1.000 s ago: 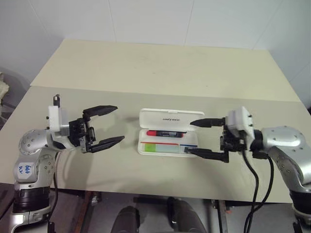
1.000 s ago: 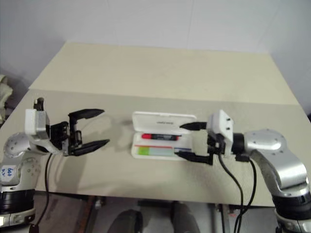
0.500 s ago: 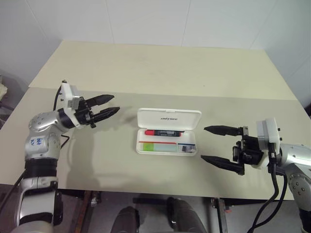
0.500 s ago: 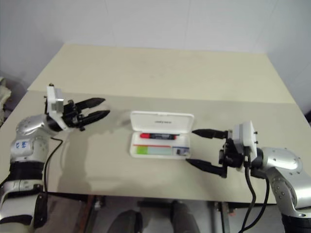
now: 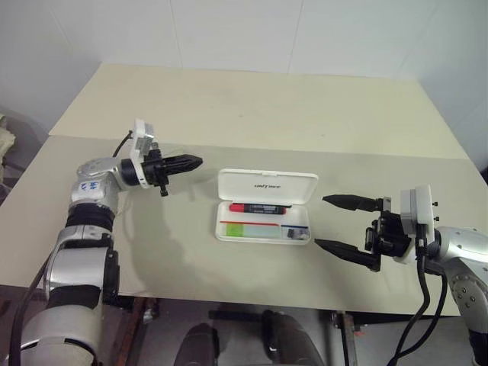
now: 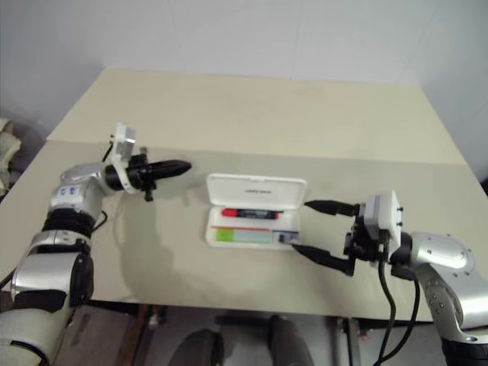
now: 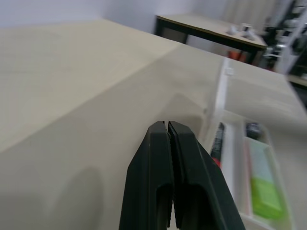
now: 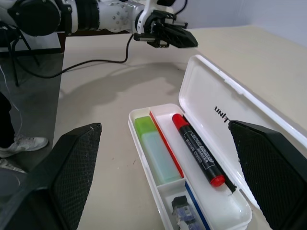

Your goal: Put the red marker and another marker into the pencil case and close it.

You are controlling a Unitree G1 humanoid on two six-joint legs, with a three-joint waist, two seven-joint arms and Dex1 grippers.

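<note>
On the tan table (image 5: 252, 114) sits one open pencil case (image 5: 266, 186) holding one red marker (image 5: 258, 207) and one green marker (image 5: 244, 229). Left gripper (image 5: 194, 162) is pinched tight, empty; right gripper (image 5: 329, 222) is spread wide.

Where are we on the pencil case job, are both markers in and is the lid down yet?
Both are in: the red marker and the green highlighter lie in the pencil case. Nothing is held: the left gripper is shut and empty beside the lid, the right gripper open by the case's other end. Left: closing the lid, which stands open.
</note>
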